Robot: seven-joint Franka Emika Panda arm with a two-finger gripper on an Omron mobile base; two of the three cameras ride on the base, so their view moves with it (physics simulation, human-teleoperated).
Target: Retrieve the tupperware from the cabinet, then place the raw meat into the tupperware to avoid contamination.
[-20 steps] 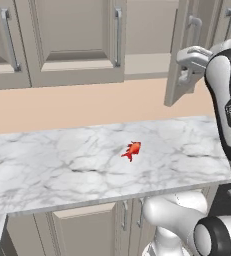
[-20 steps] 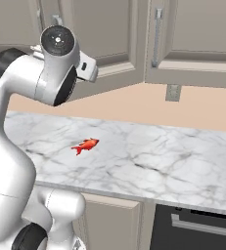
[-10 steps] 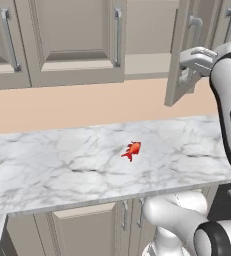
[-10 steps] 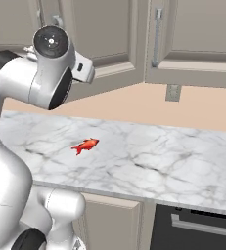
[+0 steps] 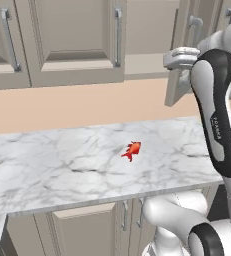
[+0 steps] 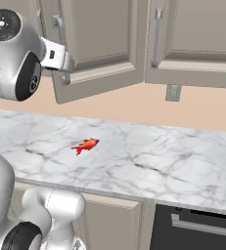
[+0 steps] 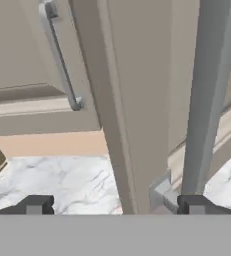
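The jaws (image 7: 114,204) stand wide apart, holding nothing, and in the hand view the two dark fingertips (image 7: 37,205) sit far out at 7 and 5 o'clock. Between them rises the edge of the open cabinet door (image 7: 132,100), and its long metal bar handle (image 7: 207,95) runs upright just above the right fingertip. A second bar handle (image 7: 59,55) shows at 11 o'clock on the neighbouring closed door (image 7: 17,45).

From the left base view the jaws (image 5: 179,56) sit high at 2 o'clock, right at the lower end of the swung-out cabinet (image 5: 179,75) door. Whether they touch the door or its handle is hard to tell. In the right base view the jaws (image 6: 60,61) show at 10 o'clock against the same open door (image 6: 100,49).

Down on the marble desk (image 5: 62,165) the raw meat (image 5: 132,149) lies alone near the middle, a small red-orange fish shape, well apart from the jaws and below them. The right base view has it (image 6: 86,145) at about 8 o'clock from centre. A wall socket (image 6: 172,92) sits on the beige wall at 2 o'clock, and a dark oven front (image 6: 197,227) fills the lower right corner.
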